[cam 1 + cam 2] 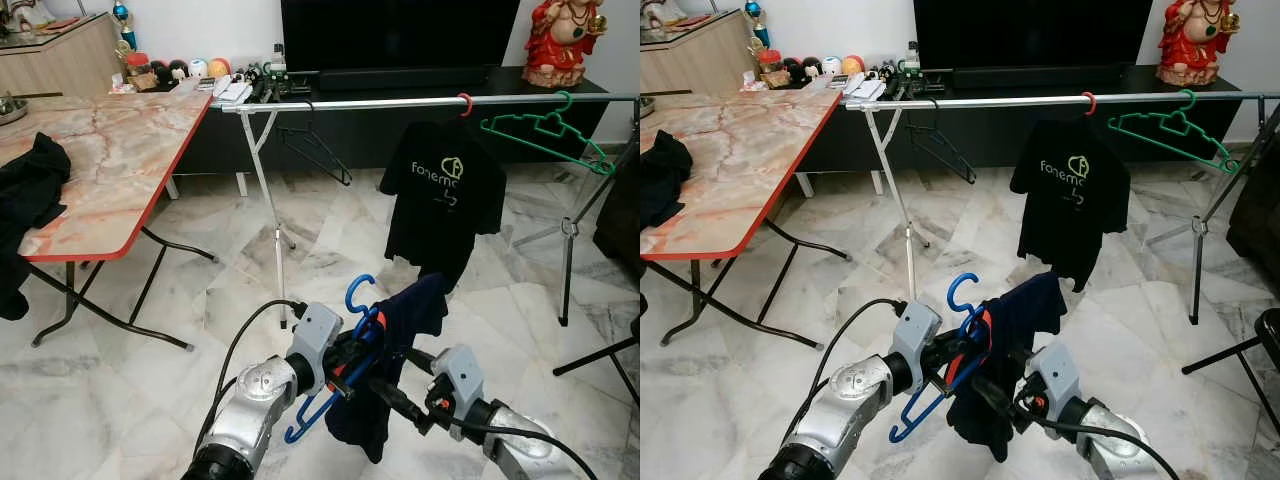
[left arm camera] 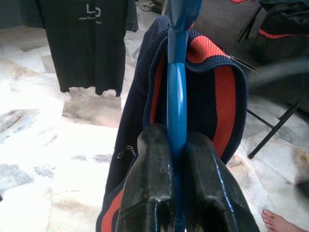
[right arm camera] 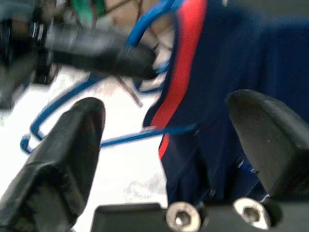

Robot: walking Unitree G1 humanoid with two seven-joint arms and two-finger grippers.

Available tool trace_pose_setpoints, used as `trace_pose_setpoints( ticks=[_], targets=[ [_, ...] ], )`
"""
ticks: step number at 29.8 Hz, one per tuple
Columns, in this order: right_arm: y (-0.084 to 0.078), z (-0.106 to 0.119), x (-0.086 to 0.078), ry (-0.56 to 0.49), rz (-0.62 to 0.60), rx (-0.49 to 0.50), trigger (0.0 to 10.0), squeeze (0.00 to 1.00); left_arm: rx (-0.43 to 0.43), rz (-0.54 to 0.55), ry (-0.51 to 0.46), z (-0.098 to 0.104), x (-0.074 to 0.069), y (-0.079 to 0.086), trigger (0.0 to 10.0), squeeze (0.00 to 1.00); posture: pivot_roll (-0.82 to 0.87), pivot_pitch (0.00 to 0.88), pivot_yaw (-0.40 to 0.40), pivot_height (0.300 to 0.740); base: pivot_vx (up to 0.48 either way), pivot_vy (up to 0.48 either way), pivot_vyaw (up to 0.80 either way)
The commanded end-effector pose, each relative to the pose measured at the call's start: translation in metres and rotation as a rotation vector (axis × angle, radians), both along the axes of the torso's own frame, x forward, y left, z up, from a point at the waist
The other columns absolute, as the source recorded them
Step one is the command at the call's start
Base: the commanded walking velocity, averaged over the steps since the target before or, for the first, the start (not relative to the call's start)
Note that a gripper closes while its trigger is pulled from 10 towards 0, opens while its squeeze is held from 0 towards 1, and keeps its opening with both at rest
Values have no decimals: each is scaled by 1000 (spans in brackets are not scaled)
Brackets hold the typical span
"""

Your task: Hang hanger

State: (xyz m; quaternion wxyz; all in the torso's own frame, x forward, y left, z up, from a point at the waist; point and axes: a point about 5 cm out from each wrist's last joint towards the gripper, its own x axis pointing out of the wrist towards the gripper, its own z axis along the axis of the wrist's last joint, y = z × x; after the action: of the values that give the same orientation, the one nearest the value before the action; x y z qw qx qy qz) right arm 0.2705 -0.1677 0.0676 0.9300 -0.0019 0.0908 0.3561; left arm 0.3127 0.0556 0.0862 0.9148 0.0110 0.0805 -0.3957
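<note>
left wrist view: left claw clamps blue hanger
right claw: open beside shirt
step: putting shirt onto hanger
next: get shirt's other side onto hanger

1. Head views are evenly lit and sharp, with soft sheen on the marble floor.
2. Left wrist view: floor glares white, and the black fingers are crisp.
3. Right wrist view is heavily blurred throughout.

Only legible text was on the black T-shirt hanging from the rail: pale print that read roughly "fonemo", beside a logo mark. Smaller line underneath was unreadable.
</note>
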Motion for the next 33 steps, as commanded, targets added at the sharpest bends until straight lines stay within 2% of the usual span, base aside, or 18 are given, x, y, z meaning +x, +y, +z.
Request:
trace_pose_setpoints(
  ticks=[1,3,6,7,8,9,11,12,13,16,19,23,25,27,28,30,31,33],
  targets=[
    [-6,19,3,-54,-37,79,10000,906,-23,-2,-32,6,3,2,10000,0,9,61,16,740,0,0,0],
    [-10,37,5,-101,-47,129,10000,906,-13,-3,-30,5,3,4,10000,0,7,63,17,740,0,0,0],
    [-20,55,9,-153,-53,133,10000,894,-1,-6,-28,3,4,8,10000,0,1,63,17,740,0,0,0],
    [-20,55,9,-153,-53,133,10000,894,-1,-6,-28,3,4,8,10000,0,1,63,17,740,0,0,0],
    [-22,58,10,-162,-53,120,10000,894,2,-7,-27,3,3,9,10000,0,1,63,17,740,0,0,0],
    [-34,66,15,-188,-68,52,10000,878,22,-26,-25,1,2,11,10000,0,0,63,17,740,0,0,0],
    [-46,75,20,-208,-86,-7,10000,843,39,-50,-22,0,1,13,10000,0,-2,62,16,740,0,0,0],
    [-52,80,23,-213,-78,-40,10000,110,45,-70,-19,-1,0,14,10000,0,-5,61,17,740,0,0,0],
    [-59,86,27,-215,-54,-99,10000,0,54,-103,-19,-1,-2,15,10000,0,-7,60,16,740,0,0,0],
    [-67,89,33,-183,-25,-172,10000,0,58,-161,-19,0,-5,15,10000,0,-15,57,17,740,0,0,0],
    [-78,99,38,-154,96,-291,10000,0,68,-305,-18,5,-13,11,10000,0,-34,47,12,740,0,0,0],
    [-80,105,38,-120,175,-312,10000,0,104,-390,-20,5,-17,8,10000,0,-39,37,10,740,0,0,0],
    [-79,102,33,-37,341,-343,10000,0,168,-492,-24,4,-22,6,10000,0,-41,28,9,740,0,0,0],
    [-76,95,28,29,448,-352,10000,0,214,-539,-19,2,-23,4,10000,0,-36,22,5,740,0,0,0],
    [-75,86,22,97,539,-372,10000,0,242,-570,-16,2,-23,3,10000,0,-32,16,4,740,0,0,0],
    [-73,81,19,139,593,-372,10000,0,251,-583,-15,3,-22,2,10000,0,-30,11,5,740,0,0,0],
    [-71,79,17,173,634,-351,10000,1000,270,-601,-15,3,-22,3,10000,0,-28,8,5,740,0,0,0],
    [-68,73,15,227,683,-328,10000,1000,302,-623,-19,4,-22,4,10000,0,-24,5,6,740,0,0,0]
  ],
)
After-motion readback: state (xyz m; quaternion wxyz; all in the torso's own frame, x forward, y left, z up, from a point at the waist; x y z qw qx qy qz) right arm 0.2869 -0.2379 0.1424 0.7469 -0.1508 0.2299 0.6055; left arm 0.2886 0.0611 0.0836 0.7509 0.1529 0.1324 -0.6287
